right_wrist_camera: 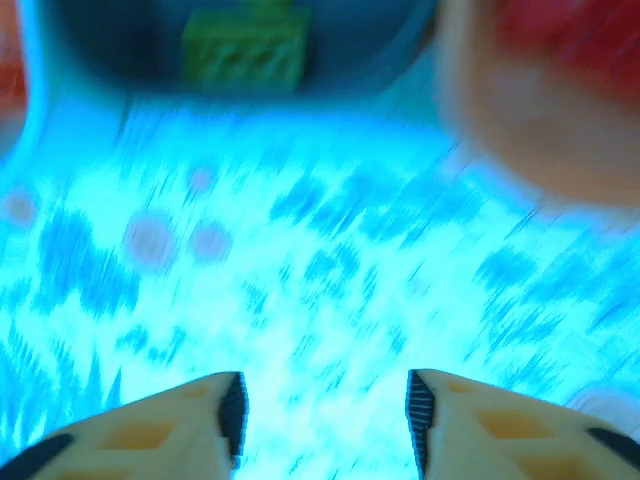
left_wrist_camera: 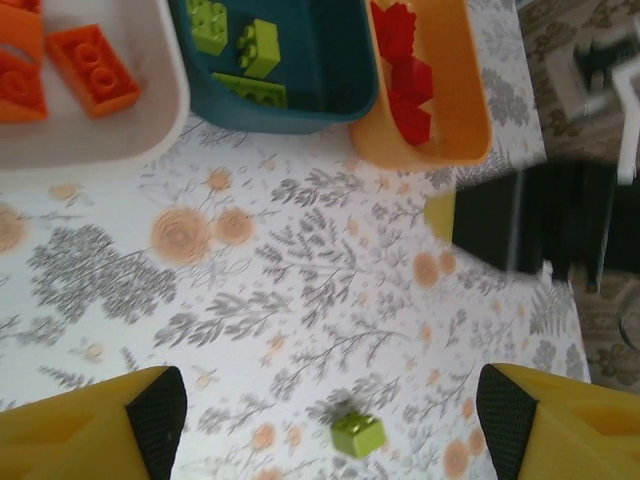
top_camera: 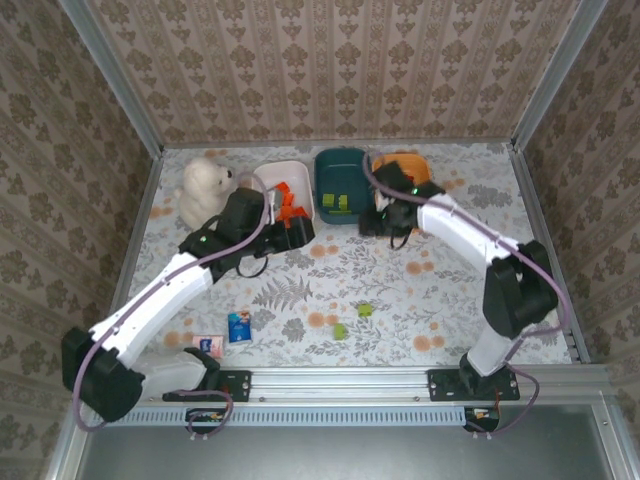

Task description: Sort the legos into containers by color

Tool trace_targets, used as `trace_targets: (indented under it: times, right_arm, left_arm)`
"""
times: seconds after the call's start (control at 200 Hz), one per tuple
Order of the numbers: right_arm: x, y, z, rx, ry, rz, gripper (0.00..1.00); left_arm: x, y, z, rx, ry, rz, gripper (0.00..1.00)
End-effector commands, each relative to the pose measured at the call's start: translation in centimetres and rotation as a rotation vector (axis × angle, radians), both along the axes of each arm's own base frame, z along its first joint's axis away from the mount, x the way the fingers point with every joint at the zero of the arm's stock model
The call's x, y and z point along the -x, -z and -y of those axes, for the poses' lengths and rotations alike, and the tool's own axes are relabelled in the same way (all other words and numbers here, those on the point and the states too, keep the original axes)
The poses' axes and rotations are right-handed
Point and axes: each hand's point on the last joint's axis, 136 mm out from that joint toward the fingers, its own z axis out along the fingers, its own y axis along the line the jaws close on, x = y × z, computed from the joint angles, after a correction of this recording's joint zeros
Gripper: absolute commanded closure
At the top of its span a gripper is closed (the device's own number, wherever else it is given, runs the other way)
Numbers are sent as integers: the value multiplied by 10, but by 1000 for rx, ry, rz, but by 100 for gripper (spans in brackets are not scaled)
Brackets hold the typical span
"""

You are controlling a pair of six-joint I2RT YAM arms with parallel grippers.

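The white tub holds orange legos, the dark teal tub holds lime green legos, and the orange tub holds red legos. A loose green lego lies on the table below my left gripper, which is open and empty. From above, that gripper hangs by the front of the white tub. Two green legos lie mid-table. My right gripper is open and empty, seen in a blurred view. It sits in front of the teal tub and the orange tub.
A white teddy bear sits at the back left beside the white tub. A small blue-and-white packet and a pale item lie near the front left. Metal rails and patterned walls bound the table.
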Motion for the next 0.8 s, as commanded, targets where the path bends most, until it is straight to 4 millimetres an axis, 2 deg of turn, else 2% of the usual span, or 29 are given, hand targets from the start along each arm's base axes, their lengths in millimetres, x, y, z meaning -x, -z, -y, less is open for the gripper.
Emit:
trace_targets:
  times: [0.0, 0.055, 0.14, 0.27, 0.495, 0.625, 0.8]
  right_arm:
    - [64, 24, -2, 79, -104, -109, 35]
    - [90, 32, 0, 106, -132, -154, 26]
    - [121, 44, 2, 122, -150, -245, 15]
    - [148, 61, -5, 142, -200, -331, 10]
    - [156, 81, -23, 148, -216, -386, 13]
    - [155, 95, -23, 175, -190, -413, 25]
    - [143, 101, -26, 195, -175, -392, 40]
  left_arm:
    - [26, 14, -21, -39, 42, -24, 19]
    - [36, 19, -28, -43, 50, -37, 19]
    - [50, 25, -35, -47, 73, -50, 19]
    - [62, 34, -42, -52, 80, -67, 19]
    - [66, 37, -44, -48, 81, -76, 19]
    - [67, 33, -44, -40, 78, -70, 19]
    - [71, 31, -48, -33, 66, -68, 19]
